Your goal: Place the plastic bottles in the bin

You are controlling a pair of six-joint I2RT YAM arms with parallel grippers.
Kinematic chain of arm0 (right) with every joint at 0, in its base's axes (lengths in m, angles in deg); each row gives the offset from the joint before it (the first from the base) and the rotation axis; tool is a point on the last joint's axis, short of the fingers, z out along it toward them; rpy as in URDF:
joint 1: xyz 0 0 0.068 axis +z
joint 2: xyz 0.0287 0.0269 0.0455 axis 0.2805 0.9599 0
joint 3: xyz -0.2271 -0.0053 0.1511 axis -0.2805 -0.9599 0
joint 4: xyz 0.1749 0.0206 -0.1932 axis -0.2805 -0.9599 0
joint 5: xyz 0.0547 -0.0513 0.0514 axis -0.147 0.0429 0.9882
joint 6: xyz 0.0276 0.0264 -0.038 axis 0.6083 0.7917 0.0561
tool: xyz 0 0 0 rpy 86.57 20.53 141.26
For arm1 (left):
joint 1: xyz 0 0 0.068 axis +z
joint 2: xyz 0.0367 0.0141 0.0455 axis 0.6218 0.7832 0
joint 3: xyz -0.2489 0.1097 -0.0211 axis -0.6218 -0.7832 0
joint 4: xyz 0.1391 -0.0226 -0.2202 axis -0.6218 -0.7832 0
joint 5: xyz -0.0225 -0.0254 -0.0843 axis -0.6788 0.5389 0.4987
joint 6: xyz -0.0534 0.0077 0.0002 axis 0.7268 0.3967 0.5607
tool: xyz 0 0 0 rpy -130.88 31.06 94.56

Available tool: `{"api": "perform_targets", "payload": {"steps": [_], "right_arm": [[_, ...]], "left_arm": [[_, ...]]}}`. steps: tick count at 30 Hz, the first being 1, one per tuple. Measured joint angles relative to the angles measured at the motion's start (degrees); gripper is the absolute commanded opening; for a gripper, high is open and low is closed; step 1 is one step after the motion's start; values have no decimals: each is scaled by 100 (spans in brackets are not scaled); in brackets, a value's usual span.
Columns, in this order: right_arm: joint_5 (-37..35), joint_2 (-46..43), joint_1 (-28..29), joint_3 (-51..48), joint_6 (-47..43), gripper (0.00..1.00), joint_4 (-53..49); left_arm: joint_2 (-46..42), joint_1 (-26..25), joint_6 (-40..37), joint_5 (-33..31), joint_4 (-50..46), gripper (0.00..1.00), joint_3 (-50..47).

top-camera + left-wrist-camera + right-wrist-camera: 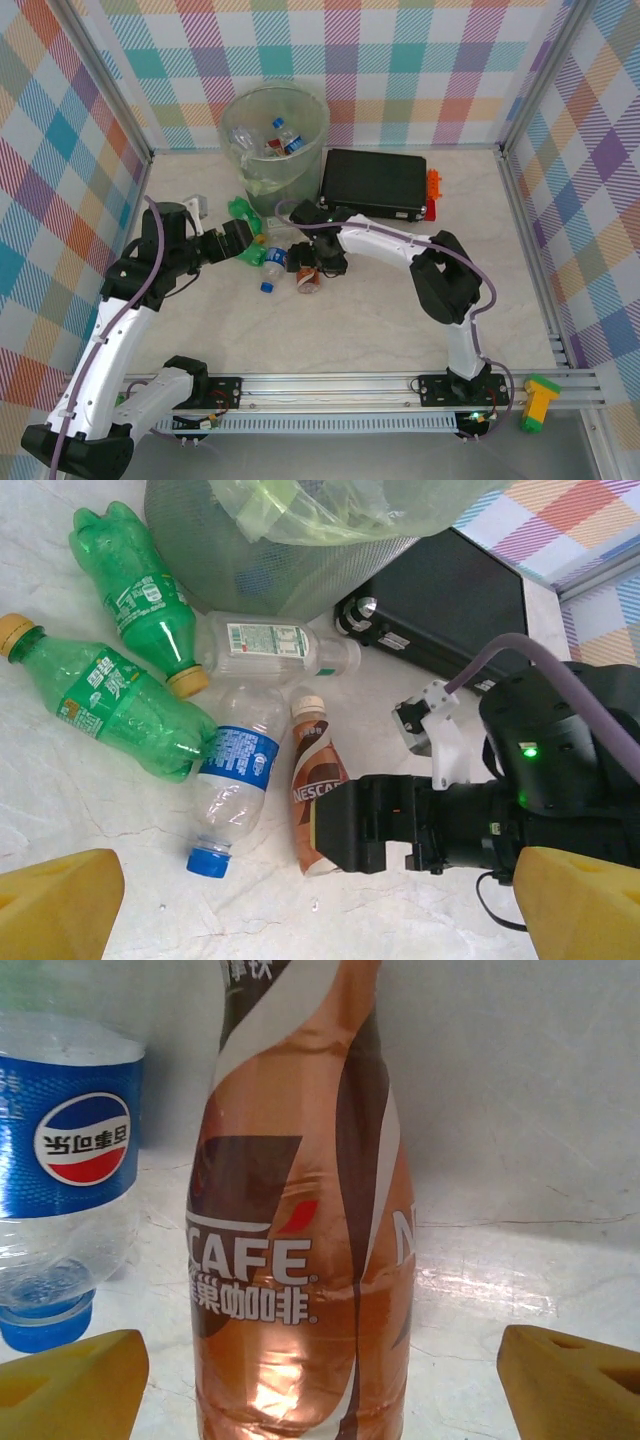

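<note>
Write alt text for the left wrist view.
Five plastic bottles lie on the table beside the bin: two green, two clear, one brown Nescafe bottle with the right gripper at its base. A black case sits behind.

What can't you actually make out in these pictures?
Bottles in the bin, top view: cloudy liner blurs their number.
Orange thing beside the black case, top view: too small.

Bottles point(272, 258) before bin point(262, 175), case point(375, 183) right of bin
</note>
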Motion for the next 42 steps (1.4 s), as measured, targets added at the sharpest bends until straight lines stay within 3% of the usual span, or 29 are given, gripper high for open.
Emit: {"api": "perform_targets", "payload": {"steps": [8,17,25,36,42], "right_arm": [[66,282,7,31,-63,81,0],[61,459,72,70,-197,57,7],[-129,179,120,-15,-232,57,24],[-817,-1515,120,-483,-219,57,66],[-1462,-2070,131,-133,-872,57,61]], "left_arm": [[2,-31,-2,-15,2,100,11],[2,-35,-2,-22,-22,100,33],[7,-35,-2,-111,-118,99,197],[166,-35,22,-697,-223,99,468],[315,-35,24,-831,-243,100,706]]}}
